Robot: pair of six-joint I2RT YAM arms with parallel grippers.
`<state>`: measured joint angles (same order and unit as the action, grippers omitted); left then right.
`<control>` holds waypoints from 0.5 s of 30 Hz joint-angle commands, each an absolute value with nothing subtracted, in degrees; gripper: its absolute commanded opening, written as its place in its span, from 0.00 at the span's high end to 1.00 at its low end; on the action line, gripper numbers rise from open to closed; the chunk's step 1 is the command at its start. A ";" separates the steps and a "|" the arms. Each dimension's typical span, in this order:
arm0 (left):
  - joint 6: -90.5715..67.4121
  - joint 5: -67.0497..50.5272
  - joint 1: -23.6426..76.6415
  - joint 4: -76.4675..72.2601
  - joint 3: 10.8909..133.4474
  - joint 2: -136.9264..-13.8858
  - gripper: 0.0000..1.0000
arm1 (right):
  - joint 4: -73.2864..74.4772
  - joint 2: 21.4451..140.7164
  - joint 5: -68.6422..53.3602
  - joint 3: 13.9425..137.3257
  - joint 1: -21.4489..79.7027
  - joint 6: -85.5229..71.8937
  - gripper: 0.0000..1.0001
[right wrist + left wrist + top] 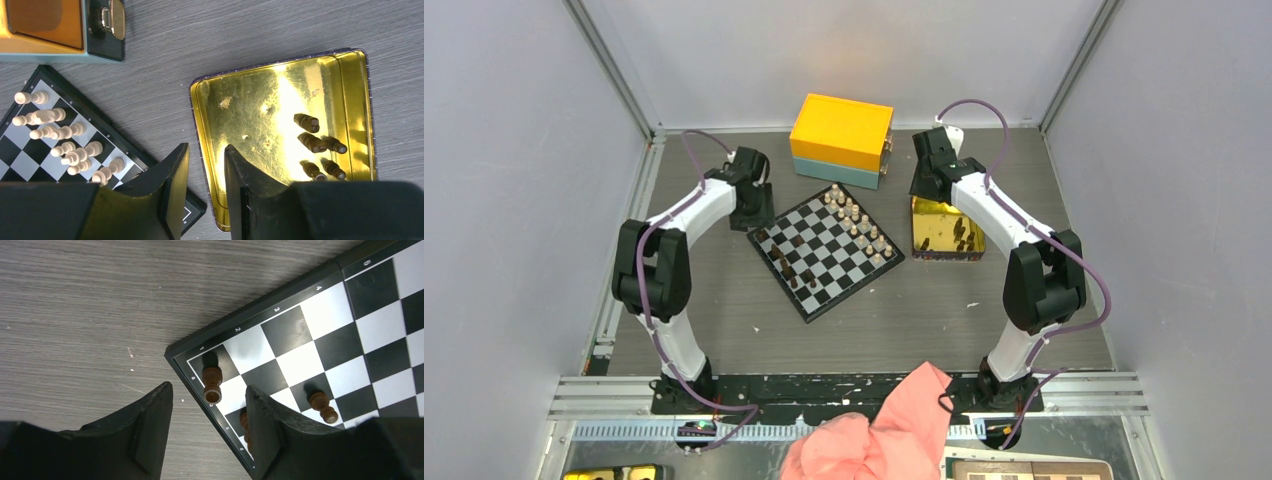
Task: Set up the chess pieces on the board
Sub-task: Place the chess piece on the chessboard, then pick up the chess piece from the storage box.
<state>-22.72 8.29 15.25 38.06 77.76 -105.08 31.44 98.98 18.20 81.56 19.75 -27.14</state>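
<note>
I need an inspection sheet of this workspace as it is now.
Surface: grey wood-grain table.
Job's things: board central; light pieces along its far-right edge; dark pieces along its near-left edge; several dark chessmen in the gold tin.
Clutter: yellow box behind board; pink cloth at near edge.
Grippers: left gripper open over board corner; right gripper open over tin edge; both empty.
Cables: purple cables along both arms.
Surroundings: grey walls.

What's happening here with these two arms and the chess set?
Two robot arms are setting up a chess board. The light pieces stand in two rows along one edge; the dark side is only partly filled. The left fingers hang open over a corner where a dark piece stands. The right fingers hang open by a gold tin holding several more dark pieces.
</note>
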 commanded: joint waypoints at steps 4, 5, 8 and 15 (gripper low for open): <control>-23.79 10.46 14.77 37.75 81.06 -95.44 0.43 | 31.64 97.62 24.22 83.23 17.55 -28.03 0.61; -23.86 10.58 14.77 37.65 80.81 -94.37 0.43 | 31.78 97.89 24.66 83.17 16.81 -28.26 0.61; -24.28 10.49 14.77 37.26 79.67 -90.69 0.42 | 32.29 98.62 25.01 83.07 15.06 -28.65 0.60; -25.68 8.77 14.94 36.14 76.14 -82.49 0.43 | 32.87 99.88 25.04 80.87 12.11 -29.30 0.60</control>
<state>-24.14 9.34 15.22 37.89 77.78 -86.83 32.75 99.15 23.14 81.52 13.15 -28.03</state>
